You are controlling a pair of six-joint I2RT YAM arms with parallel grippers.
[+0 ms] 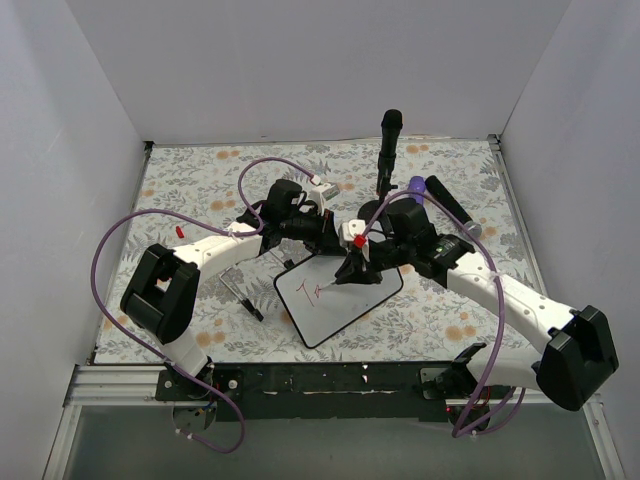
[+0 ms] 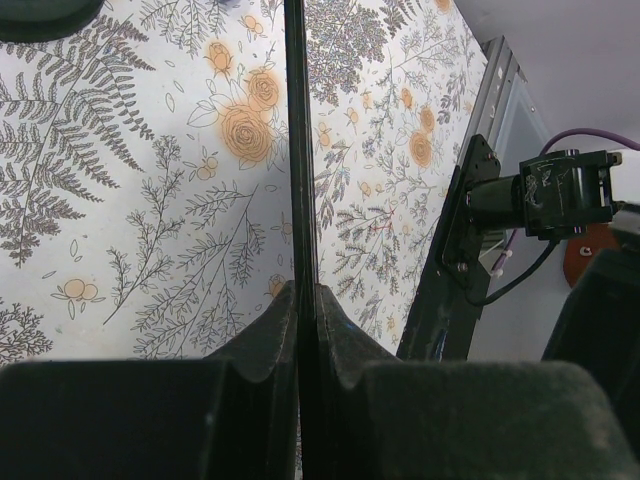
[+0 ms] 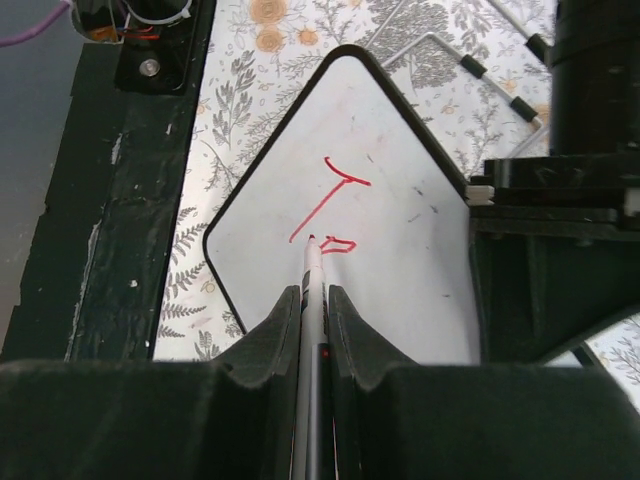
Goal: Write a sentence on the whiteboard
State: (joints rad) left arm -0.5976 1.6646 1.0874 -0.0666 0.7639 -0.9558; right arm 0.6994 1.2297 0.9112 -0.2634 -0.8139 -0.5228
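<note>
Marker (image 3: 313, 272) is clamped in the right gripper (image 3: 315, 300), its long axis running straight out ahead of the fingers and its tip touching the whiteboard (image 3: 400, 270) at the sentence (image 3: 331, 196), so far a red T and a part-formed letter. Glossy blank white lies right of the tip. Left gripper (image 2: 300, 296) is closed on a thin black edge, judged to be the board's frame.

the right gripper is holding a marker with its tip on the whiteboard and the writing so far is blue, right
Not quite: the writing is red, not blue, as the right wrist view shows. The rest holds: the right gripper grips the marker with its tip on the whiteboard.
</note>
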